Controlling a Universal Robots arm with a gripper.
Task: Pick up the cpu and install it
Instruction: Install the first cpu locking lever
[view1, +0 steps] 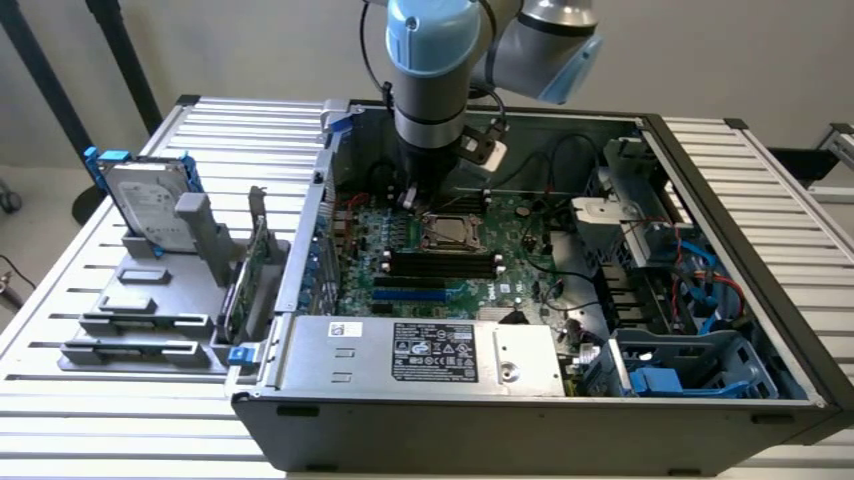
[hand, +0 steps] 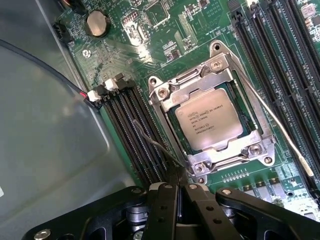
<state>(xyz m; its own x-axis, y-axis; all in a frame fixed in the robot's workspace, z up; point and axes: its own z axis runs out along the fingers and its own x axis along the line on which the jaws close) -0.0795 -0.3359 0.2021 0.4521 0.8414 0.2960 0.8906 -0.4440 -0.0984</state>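
Silver arm (view1: 430, 95), blue caps, black pincer (hand: 181, 192)

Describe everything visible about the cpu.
The cpu is a flat square chip with a dull silver-grey metal top bearing small dark printed text. It lies level in the motherboard's socket, framed by the shiny metal retention bracket with screws at its corners. Nothing grips it; the shut end effector sits just beside the socket's edge. Memory slots flank it.

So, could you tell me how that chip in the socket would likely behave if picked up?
The chip looks flat and rigid, so probably stiff. Its smooth metal top may be slippery. Sitting low inside the metal frame, it offers little edge to grip and is likely fragile.
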